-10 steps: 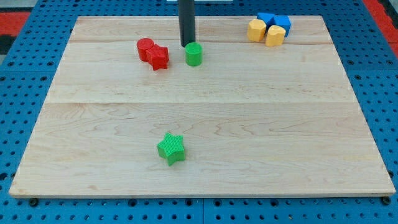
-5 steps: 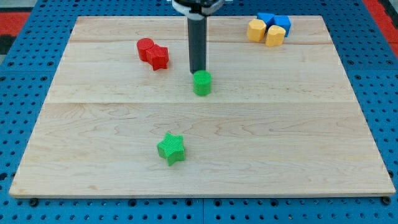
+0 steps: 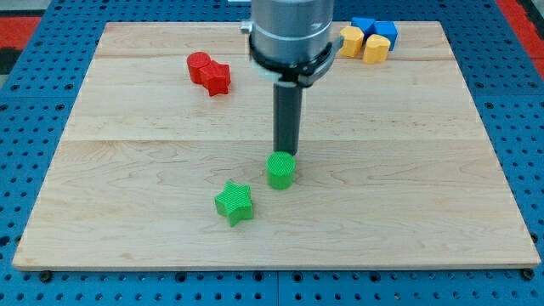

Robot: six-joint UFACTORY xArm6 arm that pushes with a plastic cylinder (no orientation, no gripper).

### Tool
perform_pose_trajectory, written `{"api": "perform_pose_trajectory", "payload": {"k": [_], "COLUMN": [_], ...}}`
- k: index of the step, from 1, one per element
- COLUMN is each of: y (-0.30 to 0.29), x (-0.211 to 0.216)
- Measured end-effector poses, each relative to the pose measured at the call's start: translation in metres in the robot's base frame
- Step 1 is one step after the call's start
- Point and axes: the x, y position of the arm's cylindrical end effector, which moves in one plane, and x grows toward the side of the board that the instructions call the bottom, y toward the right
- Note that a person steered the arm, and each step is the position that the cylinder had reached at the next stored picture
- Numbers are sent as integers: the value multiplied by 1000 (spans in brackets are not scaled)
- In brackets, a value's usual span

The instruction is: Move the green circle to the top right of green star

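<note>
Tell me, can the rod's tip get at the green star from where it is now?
Probably not directly: my tip sits just above the green circle, which lies between it and the green star. It would have to go around.

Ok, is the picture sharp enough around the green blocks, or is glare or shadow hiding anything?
Camera view: evenly lit, no glare on the board; green circle and green star look crisp, with faint shadows. My tip sits at the circle's top edge; the arm body near the view's top looks slightly soft.
</note>
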Motion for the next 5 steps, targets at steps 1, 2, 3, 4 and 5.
{"api": "perform_pose_trajectory", "payload": {"k": [1, 2, 3, 4, 5], "y": [-30, -38, -62, -14, 58], "x": [7, 4, -6, -15, -44]}}
